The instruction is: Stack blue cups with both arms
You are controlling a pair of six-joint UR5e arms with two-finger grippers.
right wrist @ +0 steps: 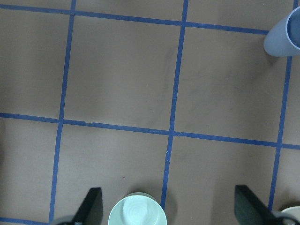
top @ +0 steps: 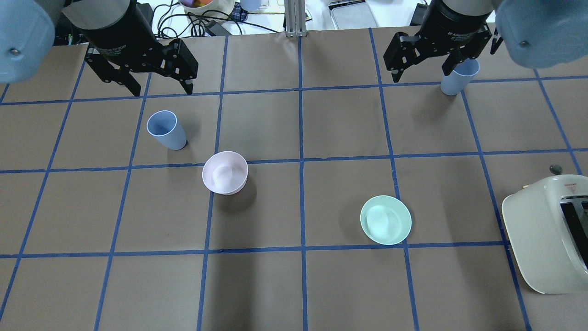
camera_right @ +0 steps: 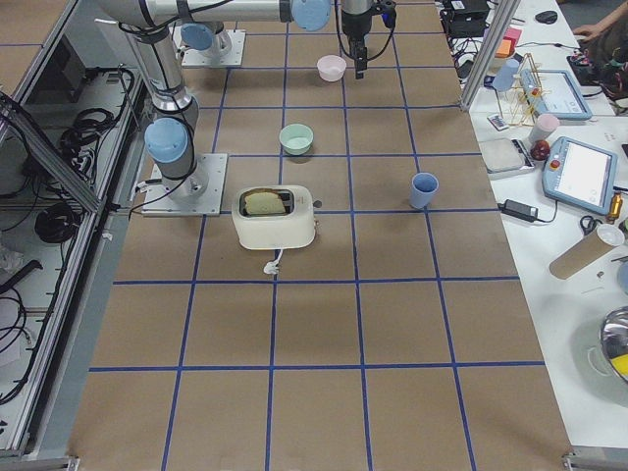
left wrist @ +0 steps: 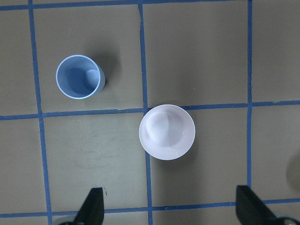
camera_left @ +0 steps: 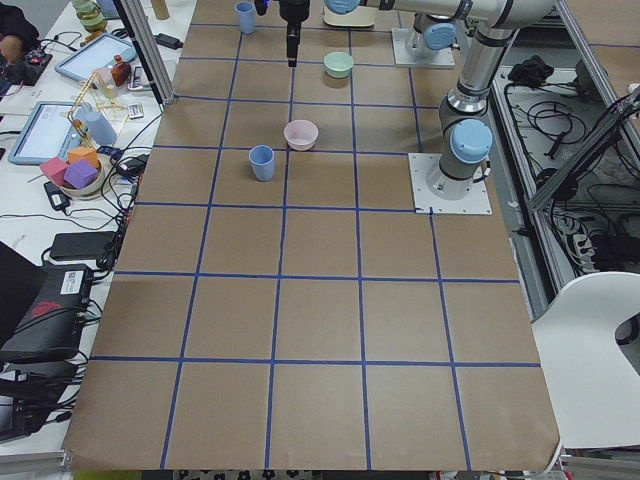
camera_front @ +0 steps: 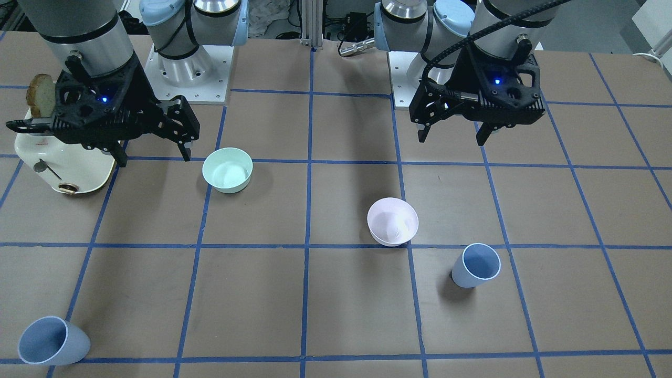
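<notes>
Two pale blue cups stand upright and apart on the table. One cup [top: 166, 130] [camera_front: 475, 265] is on my left side, beside the pink bowl, and shows in the left wrist view [left wrist: 79, 77]. The other cup [top: 459, 77] [camera_front: 52, 341] stands at the far right and shows at the top right corner of the right wrist view [right wrist: 286, 35]. My left gripper [top: 162, 91] [camera_front: 457, 136] hangs open and empty high above the table, behind the left cup. My right gripper [top: 421, 76] [camera_front: 155, 157] hangs open and empty, high up, just left of the right cup in the overhead view.
A pale pink bowl [top: 225, 172] [left wrist: 167, 131] sits next to the left cup. A mint-green bowl [top: 386, 219] [right wrist: 137, 211] sits right of centre. A cream toaster [top: 546, 234] [camera_front: 63, 163] holding a bread slice [camera_front: 41, 94] stands at the near right.
</notes>
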